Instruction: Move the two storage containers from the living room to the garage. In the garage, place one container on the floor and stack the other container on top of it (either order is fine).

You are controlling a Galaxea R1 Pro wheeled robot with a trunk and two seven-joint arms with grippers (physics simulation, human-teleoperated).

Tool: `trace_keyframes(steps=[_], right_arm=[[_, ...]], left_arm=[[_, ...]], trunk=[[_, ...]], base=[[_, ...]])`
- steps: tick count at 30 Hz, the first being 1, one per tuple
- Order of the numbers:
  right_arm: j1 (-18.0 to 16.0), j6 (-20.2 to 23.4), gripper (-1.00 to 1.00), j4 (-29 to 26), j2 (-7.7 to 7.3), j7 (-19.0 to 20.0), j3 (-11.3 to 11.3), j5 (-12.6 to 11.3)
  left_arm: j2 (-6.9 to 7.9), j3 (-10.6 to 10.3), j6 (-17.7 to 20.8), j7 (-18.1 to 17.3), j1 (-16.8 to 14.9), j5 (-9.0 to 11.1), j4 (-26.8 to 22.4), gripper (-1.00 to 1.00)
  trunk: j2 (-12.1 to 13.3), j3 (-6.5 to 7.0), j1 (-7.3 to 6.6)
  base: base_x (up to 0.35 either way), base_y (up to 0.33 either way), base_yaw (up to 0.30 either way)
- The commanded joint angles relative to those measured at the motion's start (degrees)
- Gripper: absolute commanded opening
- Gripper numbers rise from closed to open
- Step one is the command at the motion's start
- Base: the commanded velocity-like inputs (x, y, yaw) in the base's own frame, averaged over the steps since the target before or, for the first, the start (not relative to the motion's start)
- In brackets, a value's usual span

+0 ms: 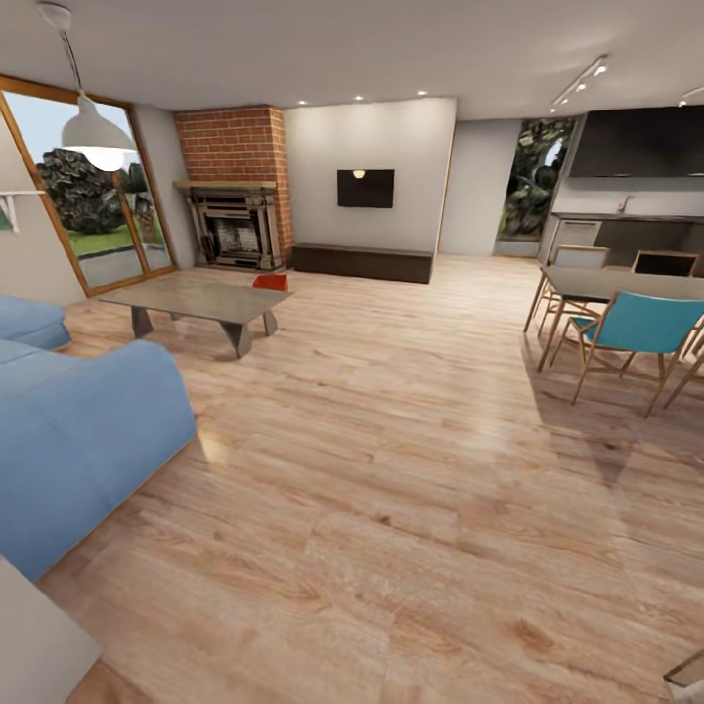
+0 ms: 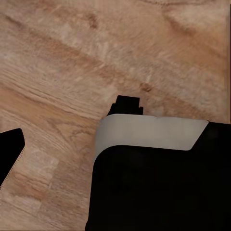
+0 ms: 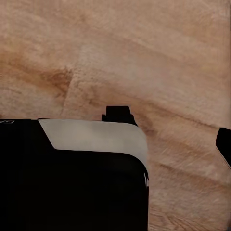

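One orange-red box (image 1: 271,282) sits on the wood floor (image 1: 391,469) far ahead and to the left, just behind the low table (image 1: 196,298), well beyond both hands, whose opening I cannot tell.

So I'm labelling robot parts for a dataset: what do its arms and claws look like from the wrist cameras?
Both wrist views show a bulky black housing with a pale grey, rounded-corner panel on top: left arm, right arm. A small black block juts out beyond each panel. A separate black tip shows at each picture's edge. No cables are visible.
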Motion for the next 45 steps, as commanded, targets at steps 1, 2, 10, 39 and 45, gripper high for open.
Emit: trace_keyframes(steps=[1, 2, 10, 39, 45], right_arm=[[-0.1, -0.3, 1.00, 0.2, 0.05, 0.0, 0.4, -0.4], [-0.1, -0.3, 1.00, 0.2, 0.05, -0.1, 0.4, -0.4], [-0.1, -0.2, 1.00, 0.2, 0.05, -0.1, 0.5, -0.4], [-0.1, -0.3, 1.00, 0.2, 0.05, -0.1, 0.5, -0.4], [-0.1, -0.3, 1.00, 0.2, 0.05, -0.1, 0.5, -0.4]], left_arm=[[-0.01, -0.2, 0.2, 0.2, 0.0, 0.6, 0.0, 1.00], [-0.01, -0.2, 0.2, 0.2, 0.0, 0.6, 0.0, 1.00], [-0.01, -0.2, 0.3, 0.2, 0.0, 0.6, 0.0, 1.00], [-0.01, -0.2, 0.3, 0.2, 0.0, 0.6, 0.0, 1.00], [-0.01, -0.2, 0.3, 0.2, 0.0, 0.6, 0.0, 1.00]], trunk=[[0.0, -0.05, 0.03], [0.0, -0.05, 0.03], [0.0, -0.05, 0.03], [0.0, -0.05, 0.03], [0.0, -0.05, 0.03]], base=[[0.324, 0.000, 0.000], [0.324, 0.000, 0.000], [0.324, 0.000, 0.000], [0.324, 0.000, 0.000], [0.324, 0.000, 0.000]])
